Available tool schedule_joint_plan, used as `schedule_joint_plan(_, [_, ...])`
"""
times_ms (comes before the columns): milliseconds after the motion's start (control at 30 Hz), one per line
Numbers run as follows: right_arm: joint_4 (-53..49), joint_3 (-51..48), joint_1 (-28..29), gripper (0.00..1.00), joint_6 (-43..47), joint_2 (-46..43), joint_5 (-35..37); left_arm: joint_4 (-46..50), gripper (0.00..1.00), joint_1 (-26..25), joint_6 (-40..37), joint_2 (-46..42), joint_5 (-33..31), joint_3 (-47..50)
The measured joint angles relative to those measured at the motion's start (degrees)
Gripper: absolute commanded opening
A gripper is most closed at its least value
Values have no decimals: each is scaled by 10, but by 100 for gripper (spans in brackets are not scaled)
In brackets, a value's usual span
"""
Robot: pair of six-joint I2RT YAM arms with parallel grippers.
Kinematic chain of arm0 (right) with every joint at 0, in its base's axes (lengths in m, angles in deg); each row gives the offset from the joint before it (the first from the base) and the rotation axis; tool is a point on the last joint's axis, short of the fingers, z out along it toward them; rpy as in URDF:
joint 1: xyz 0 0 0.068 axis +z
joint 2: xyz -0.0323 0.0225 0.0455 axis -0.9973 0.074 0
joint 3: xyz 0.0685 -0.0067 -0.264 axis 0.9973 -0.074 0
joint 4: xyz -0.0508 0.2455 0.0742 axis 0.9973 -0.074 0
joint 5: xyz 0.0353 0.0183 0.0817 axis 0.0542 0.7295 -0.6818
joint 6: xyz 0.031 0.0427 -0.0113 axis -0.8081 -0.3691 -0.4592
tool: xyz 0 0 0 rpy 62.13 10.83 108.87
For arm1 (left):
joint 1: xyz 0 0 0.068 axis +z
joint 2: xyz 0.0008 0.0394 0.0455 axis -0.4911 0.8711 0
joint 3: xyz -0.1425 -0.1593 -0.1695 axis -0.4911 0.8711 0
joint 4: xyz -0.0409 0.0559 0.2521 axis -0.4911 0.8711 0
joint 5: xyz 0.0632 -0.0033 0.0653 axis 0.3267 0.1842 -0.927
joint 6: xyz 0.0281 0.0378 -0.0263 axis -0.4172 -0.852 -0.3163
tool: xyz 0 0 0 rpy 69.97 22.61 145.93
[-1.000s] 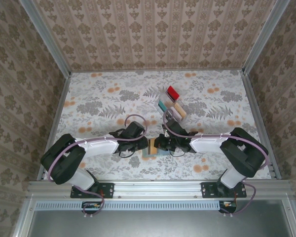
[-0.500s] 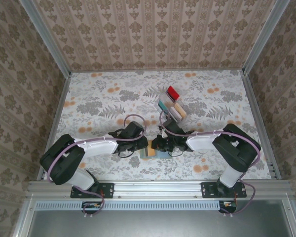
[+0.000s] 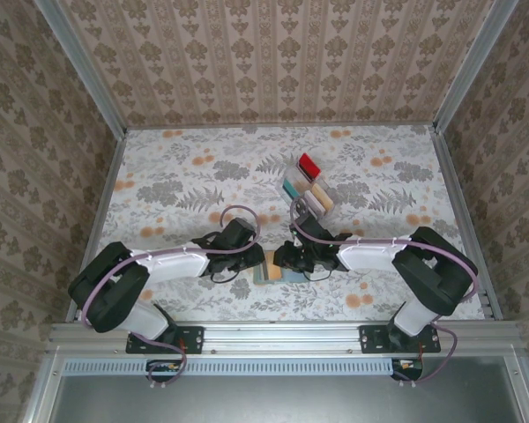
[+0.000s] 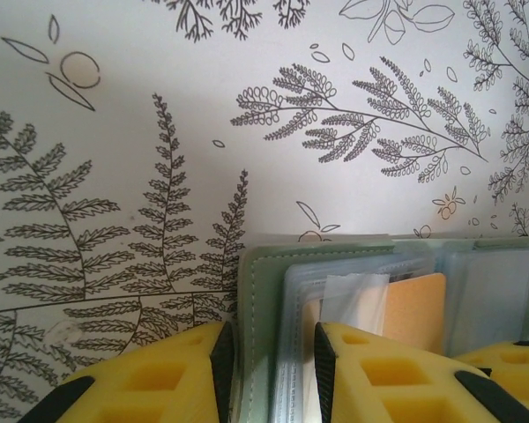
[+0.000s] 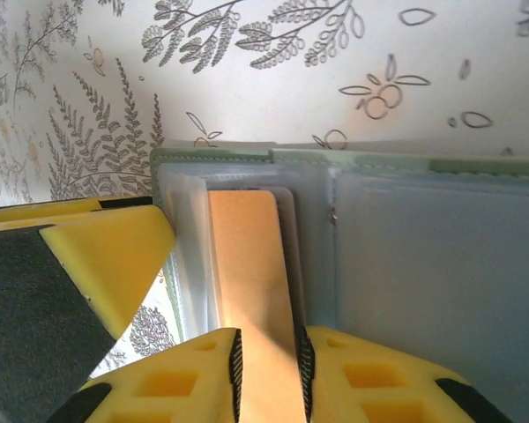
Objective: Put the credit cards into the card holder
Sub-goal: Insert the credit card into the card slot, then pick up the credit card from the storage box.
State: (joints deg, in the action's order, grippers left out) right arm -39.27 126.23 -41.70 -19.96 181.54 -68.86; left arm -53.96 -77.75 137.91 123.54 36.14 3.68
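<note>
Floral-print bench (image 3: 176, 176), patterned wallpaper walls (image 3: 273, 62) on three sides. Both my arms meet near the middle of the near edge, over the card holder (image 4: 257, 291), which lies opened out on the cloth. Left fingers (image 3: 254, 262): partly closed, one pad pressed on each side of the holder's left green cover and its stack of clear sleeves (reads as a clamp on that flap). Right fingers (image 3: 282, 261): narrow gap, pads either side of a tan-orange card (image 5: 247, 256) that lies among the clear sleeves of the holder's left half. Can't tell whether the pads bite the card or just flank it. A whitish card (image 4: 357, 300) sits in a sleeve just beside the tan-orange one. The holder's right half is clear sleeves, too glary to read any contents. In the right wrist view, one of my left fingers lies against the holder's left edge. Farther back and a bit right, well apart from the holder, is a clear tray (image 3: 301, 181). It holds a red card (image 3: 310, 166) at its far end, with a teal card (image 3: 290, 188) and a tan card (image 3: 323, 199) nearer me.
</note>
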Motion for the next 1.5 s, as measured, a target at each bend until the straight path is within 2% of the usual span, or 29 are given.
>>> schedule_joint_plan(167, [-9,-7,0,18,0,0,2,-1,33,0,0,0,2,0])
schedule_joint_plan(400, [16,-7,2,12,-13,20,-12,-11,33,-1,9,0,6,3])
schedule_joint_plan(700, [26,2,6,15,-28,32,-23,-22,33,-3,27,-1,-2,12])
schedule_joint_plan(800, [13,9,9,22,-25,32,-21,-22,36,-4,31,-3,-5,12])
schedule_joint_plan(1033, [-120,49,9,33,28,-49,47,9,48,-10,32,-45,-24,13])
schedule_joint_plan(1100, [-168,75,0,39,55,-79,80,19,49,-10,30,-60,-31,13])
schedule_joint_plan(1200, [-229,114,-26,40,99,-104,123,30,52,-10,23,-73,-38,13])
schedule_joint_plan(1367, [-331,188,-90,40,181,-104,184,46,56,-4,8,-81,-41,4])
schedule_joint_plan(1500, [-401,278,-124,40,257,-59,238,50,57,3,-5,-81,-39,-20])
